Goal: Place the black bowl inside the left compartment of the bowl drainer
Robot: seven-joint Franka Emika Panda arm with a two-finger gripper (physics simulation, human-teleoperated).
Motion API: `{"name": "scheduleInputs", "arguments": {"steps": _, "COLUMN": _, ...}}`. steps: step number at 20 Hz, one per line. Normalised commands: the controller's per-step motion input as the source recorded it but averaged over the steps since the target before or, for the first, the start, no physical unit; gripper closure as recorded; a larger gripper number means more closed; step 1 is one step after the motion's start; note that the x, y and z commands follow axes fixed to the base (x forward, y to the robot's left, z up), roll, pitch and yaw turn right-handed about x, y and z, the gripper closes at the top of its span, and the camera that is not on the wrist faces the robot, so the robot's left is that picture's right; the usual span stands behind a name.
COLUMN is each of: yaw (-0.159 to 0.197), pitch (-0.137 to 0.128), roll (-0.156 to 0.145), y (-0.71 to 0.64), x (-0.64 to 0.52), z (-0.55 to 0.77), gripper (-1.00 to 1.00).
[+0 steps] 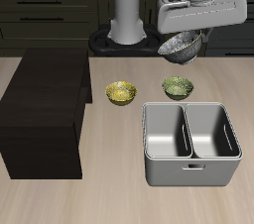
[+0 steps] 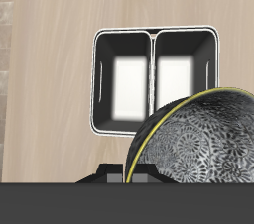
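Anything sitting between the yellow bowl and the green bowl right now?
No. The yellow bowl and the green bowl sit apart behind the bowl drainer, with only bare table between them. The exterior view shows this.

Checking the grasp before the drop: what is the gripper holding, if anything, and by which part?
The gripper holds the black bowl in the air, apparently by its rim; the fingers' exact contact is hidden.

You're looking at a glossy light-grey rounded arm (image 1: 127, 10) rising from a black round base (image 1: 107, 40), carrying a boxy pale-grey wrist housing (image 1: 201, 8).
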Motion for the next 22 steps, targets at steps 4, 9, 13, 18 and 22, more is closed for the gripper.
{"name": "scheduleInputs", "arguments": {"steps": 4, "yaw": -0.032, "pitch": -0.012, "roll": -0.011, "y": 0.28, "x": 0.33, "z": 0.01, "gripper": 1.00}}
{"name": "scheduleInputs", "arguments": {"steps": 9, "yaw": -0.026, "pitch": 0.007, "roll": -0.034, "y": 0.10, "x": 0.34, "z": -0.01, "gripper": 1.00}}
{"name": "scheduleInputs", "arguments": {"steps": 13, "yaw": -0.015, "pitch": 0.002, "roll": -0.019, "y": 0.08, "x": 0.21, "z": -0.01, "gripper": 1.00}}
{"name": "scheduleInputs", "arguments": {"steps": 18, "yaw": -0.025, "pitch": 0.022, "roll": -0.007, "y": 0.17, "x": 0.20, "z": -0.06, "gripper": 1.00}}
{"name": "scheduleInputs", "arguments": {"steps": 22, "yaw": -0.005, "pitch": 0.008, "roll": 0.048, "y": 0.32, "x": 0.04, "z": -0.09, "gripper": 1.00}}
